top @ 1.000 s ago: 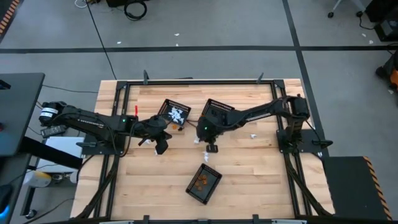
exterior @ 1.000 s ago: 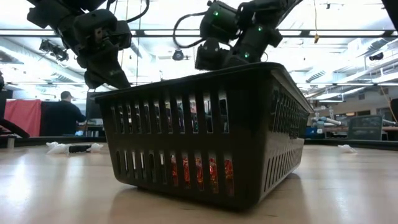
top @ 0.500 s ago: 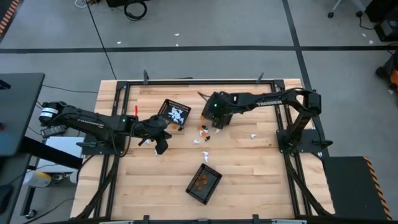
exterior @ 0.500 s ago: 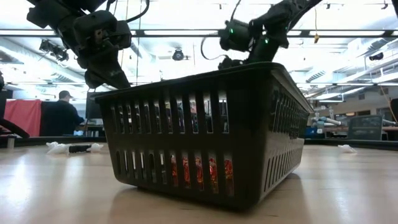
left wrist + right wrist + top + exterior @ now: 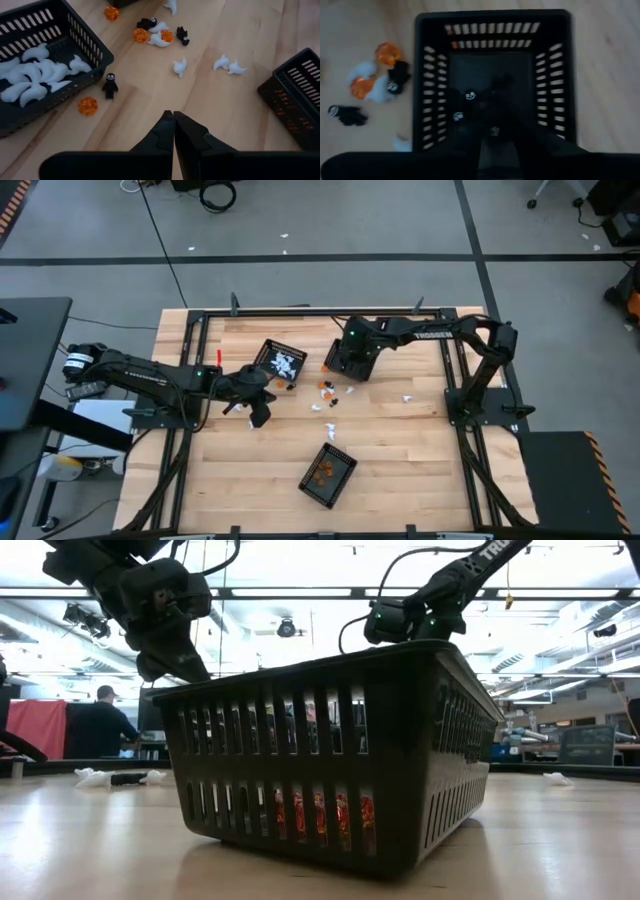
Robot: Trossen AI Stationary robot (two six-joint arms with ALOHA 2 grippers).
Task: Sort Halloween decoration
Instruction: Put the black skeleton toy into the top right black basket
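The sorting looks to me well under way but not finished. In the high view three black baskets sit on the table [image 5: 400, 460]: one in the upper middle holding white ghosts [image 5: 283, 361], one at the lower middle with orange pieces [image 5: 328, 474], and a third under the right arm, upper centre, for the black figures [image 5: 492, 80].

The right tool [image 5: 352, 366] hangs directly over that third basket. In its wrist view small black trinkets with white faces [image 5: 470, 95] lie on the basket floor, and the fingers at the bottom of the frame appear slightly parted with nothing between them, though the view is dim there.

The left tool [image 5: 174, 125] hovers left of centre above bare wood, fingers pressed together and empty.

What is left: a loose scatter of decorations [image 5: 326, 393] between the baskets. The left wrist view shows several white ghosts [image 5: 180, 66], orange pumpkins [image 5: 87, 105] and black figures [image 5: 110, 85] lying on the table outside any basket. I'd judge roughly a dozen pieces remain to be picked.
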